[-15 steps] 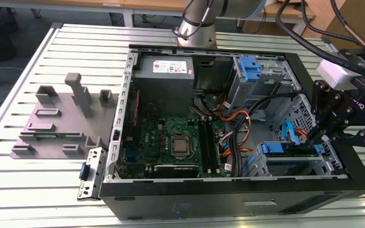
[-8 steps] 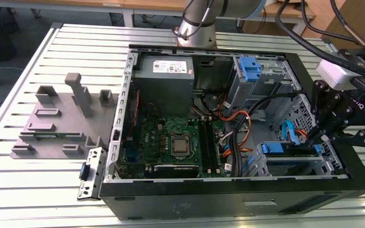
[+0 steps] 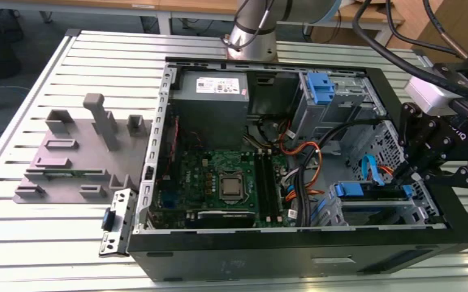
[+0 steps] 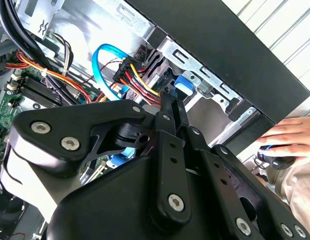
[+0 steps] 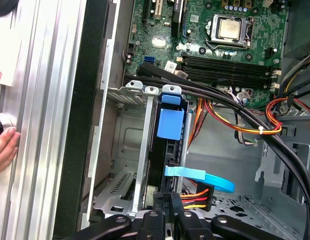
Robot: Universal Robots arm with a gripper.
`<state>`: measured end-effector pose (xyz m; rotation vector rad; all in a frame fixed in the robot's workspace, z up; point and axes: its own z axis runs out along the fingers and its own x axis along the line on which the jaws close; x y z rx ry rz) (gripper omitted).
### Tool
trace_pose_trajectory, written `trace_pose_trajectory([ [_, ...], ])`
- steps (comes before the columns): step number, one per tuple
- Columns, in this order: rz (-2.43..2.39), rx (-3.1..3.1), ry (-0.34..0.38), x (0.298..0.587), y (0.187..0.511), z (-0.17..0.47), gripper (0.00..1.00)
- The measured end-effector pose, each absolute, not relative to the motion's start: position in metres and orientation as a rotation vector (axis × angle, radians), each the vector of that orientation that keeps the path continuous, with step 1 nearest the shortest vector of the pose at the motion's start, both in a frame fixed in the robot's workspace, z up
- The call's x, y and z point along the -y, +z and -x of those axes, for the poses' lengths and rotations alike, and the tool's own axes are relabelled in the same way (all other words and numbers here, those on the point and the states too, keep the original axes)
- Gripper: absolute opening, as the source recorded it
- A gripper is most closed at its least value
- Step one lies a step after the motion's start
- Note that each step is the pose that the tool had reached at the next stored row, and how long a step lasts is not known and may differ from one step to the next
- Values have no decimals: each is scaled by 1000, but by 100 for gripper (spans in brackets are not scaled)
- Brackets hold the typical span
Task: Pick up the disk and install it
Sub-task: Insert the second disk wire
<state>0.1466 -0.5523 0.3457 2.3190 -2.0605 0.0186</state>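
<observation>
The gripper [image 3: 416,167] hangs over the drive cage at the computer case's [image 3: 299,258] front corner, its fingers pinched together on the rear edge of the disk [image 5: 167,150], which stands on edge in its cage slot with cables plugged in. The second wrist view adds a person's hand [image 4: 285,137] outside the case.

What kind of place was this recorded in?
Likely a robotics lab or test workbench: an open computer case lies on a slotted aluminium table beside a grey fixture, with desks behind it and a person's hand alongside.
</observation>
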Motion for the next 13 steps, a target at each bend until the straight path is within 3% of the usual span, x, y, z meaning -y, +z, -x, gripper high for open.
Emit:
trace_pose_trajectory([
  [13,-2283,2095,22,549,343,-145,17],
])
